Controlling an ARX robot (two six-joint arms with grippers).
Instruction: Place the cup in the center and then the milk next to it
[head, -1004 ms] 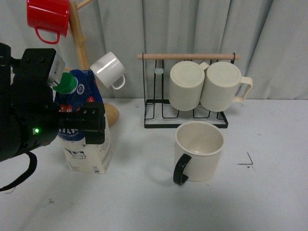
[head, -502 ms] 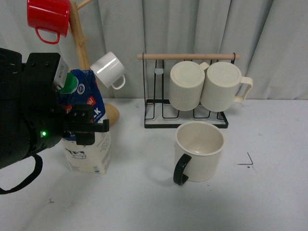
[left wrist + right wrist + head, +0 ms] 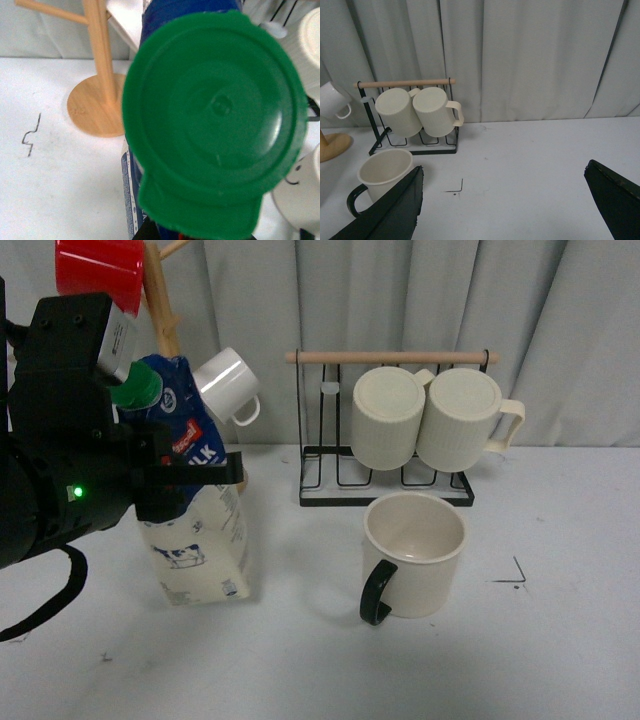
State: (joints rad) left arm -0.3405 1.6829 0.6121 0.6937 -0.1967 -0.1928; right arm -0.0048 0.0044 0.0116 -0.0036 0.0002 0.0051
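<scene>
One item has moved in the last half second: the milk carton (image 3: 198, 540). It now sits closer to the cup (image 3: 415, 555) than before and has risen slightly in the front view. It leans, with its green cap (image 3: 135, 390) tipped away from the cup. I cannot tell whether its base is clear of the tabletop (image 3: 560, 640).

The left fingers (image 3: 215, 476) are clamped across the carton's blue upper part and carry it. The left wrist view has the cap across its middle and shows nothing of the grip.

The cup has not shifted. It stands upright near the middle of the tabletop, just in front of the wire rack (image 3: 320, 455), with its handle facing the robot. I judge step one complete and step two under way.

A clear gap remains between carton and cup, so the sideways carry has further to go. The carton should be set upright before release.

The right fingers (image 3: 385, 210) are spread wide and hold nothing.
</scene>
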